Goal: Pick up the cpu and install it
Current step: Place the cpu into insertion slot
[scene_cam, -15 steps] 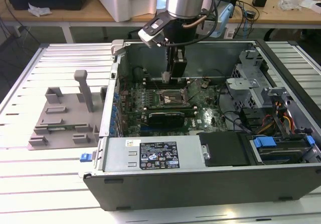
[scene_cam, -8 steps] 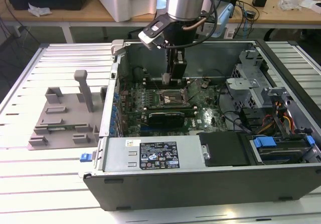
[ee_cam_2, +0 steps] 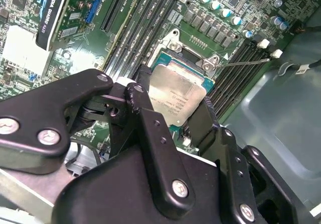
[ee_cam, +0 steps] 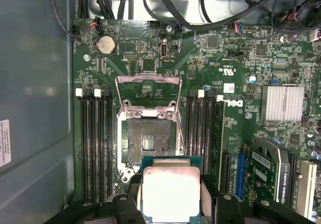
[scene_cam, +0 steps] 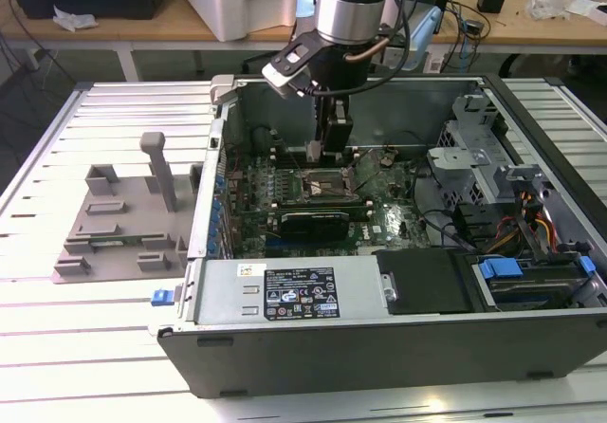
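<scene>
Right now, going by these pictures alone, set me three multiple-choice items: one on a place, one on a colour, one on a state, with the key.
1. Where is the chip?
A) on the floor
B) between the fingers of the gripper, over the circuit board
C) in a person's hand

2. What colour is the circuit board?
A) red
B) white
C) green

3. How is the socket?
A) open and empty
B) shut over a chip
C) hidden under a fan

Key: 1 B, both wrist views show the fingers closed on the chip's edges above the board. 2 C, the board is green in every view. 3 A, the socket lies bare with its metal frame lifted.
</scene>
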You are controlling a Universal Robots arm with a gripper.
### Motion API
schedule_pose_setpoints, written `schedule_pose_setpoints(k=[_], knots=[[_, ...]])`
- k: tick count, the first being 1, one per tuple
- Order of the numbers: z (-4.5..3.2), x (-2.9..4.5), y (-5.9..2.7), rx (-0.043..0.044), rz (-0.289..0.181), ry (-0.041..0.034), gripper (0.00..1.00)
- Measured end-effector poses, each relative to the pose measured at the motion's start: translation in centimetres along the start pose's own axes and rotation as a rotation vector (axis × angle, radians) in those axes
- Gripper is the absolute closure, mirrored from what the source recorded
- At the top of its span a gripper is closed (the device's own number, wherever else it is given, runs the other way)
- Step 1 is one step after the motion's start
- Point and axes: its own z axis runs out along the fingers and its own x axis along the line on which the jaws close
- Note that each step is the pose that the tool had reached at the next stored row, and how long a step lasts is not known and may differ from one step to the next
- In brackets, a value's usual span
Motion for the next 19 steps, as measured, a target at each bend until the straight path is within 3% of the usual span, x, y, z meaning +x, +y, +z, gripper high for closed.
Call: schedule_pose_setpoints(k=[19], knots=[[1.06,0.13,0.09,-0.0001,0.000,0.0001,0.45]])
